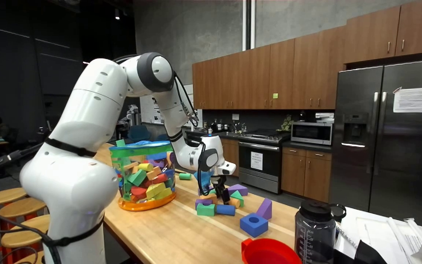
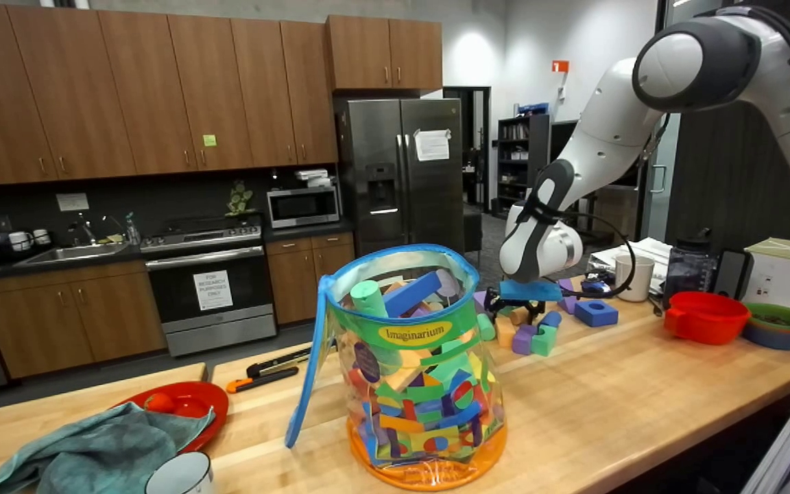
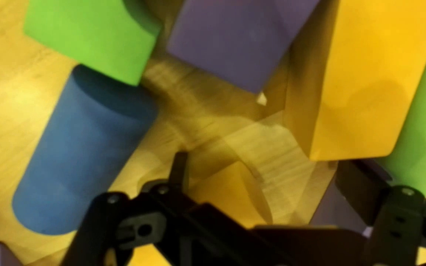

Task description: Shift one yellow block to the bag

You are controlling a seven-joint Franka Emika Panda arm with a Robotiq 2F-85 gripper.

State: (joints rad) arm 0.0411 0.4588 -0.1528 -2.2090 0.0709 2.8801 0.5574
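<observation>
The claw (image 3: 266,168) stands spread, apparently holding nothing. Picking seems the step; next it should clasp the yellow-orange block (image 3: 231,193) beneath it

At eight o'clock on my remote feed, in an exterior view, a teal cloth (image 2: 97,449) drapes over the edge of a red plate (image 2: 208,403), a white mug (image 2: 181,477) near it. A side-by-side refrigerator (image 2: 400,177) stands at twelve; at nine, a range (image 2: 175,293) bears a sign (image 2: 212,291), "For research purposes only." I spot a red handled bowl (image 2: 714,319) at three, a dark-capped water bottle (image 2: 690,269) behind it.
</observation>
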